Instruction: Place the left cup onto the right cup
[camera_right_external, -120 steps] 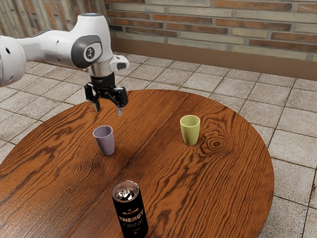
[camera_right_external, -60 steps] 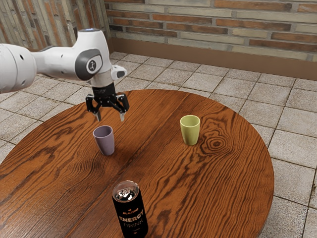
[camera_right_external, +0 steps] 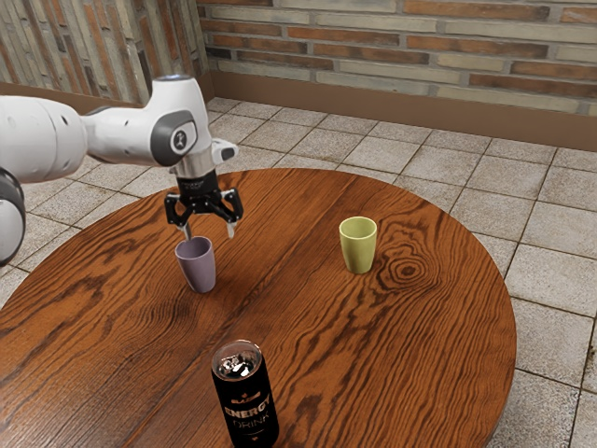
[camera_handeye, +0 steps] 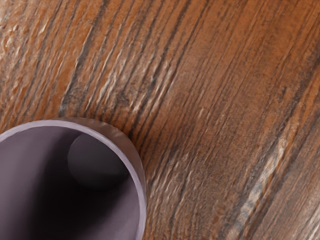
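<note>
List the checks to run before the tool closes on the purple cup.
1. The tool is open: ok.
2. The purple cup is upright and empty: ok.
3. One finger inside the rim, one outside: cannot tell.
4. Fingers down along the cup's wall: not ok, the tips reach only about rim height.
5. The green cup is upright, mouth free: ok.
6. The can is off the way between the cups: ok.

Simulated patio or café corner, homely rather than industrial.
Closed in by a red brick wall (camera_right_external: pixel 420 47) with a brown skirting (camera_right_external: pixel 392 101), floored with grey stone tiles (camera_right_external: pixel 448 168), furnished with one round wooden table (camera_right_external: pixel 420 355); laid out for drinks: purple cup (camera_right_external: pixel 196 264), green cup (camera_right_external: pixel 357 245), black energy-drink can (camera_right_external: pixel 244 392) by the table's near edge.
</note>
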Robot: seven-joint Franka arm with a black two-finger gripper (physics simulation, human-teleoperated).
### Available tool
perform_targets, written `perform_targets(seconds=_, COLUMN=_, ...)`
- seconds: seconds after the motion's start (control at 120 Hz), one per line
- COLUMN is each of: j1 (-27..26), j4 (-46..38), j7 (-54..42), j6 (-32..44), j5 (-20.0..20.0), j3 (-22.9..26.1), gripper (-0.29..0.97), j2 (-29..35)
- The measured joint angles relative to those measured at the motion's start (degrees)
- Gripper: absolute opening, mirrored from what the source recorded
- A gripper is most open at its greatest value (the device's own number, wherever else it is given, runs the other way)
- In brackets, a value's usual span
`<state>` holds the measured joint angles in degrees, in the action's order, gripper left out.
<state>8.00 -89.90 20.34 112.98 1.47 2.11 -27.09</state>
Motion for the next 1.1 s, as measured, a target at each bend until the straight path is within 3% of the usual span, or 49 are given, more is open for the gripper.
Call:
perform_targets(seconds=0.633, j1=1.06, j4=3.06, j7=2.19, j6=0.95, j5=0.18, j3=0.36, gripper=0.63, j2=-5.98)
perform_targets(seconds=1.1, j1=1.19, j4=3.39, j7=2.75, j6=1.01, j5=0.20, j3=-0.08, gripper=0.28, j2=-6.65)
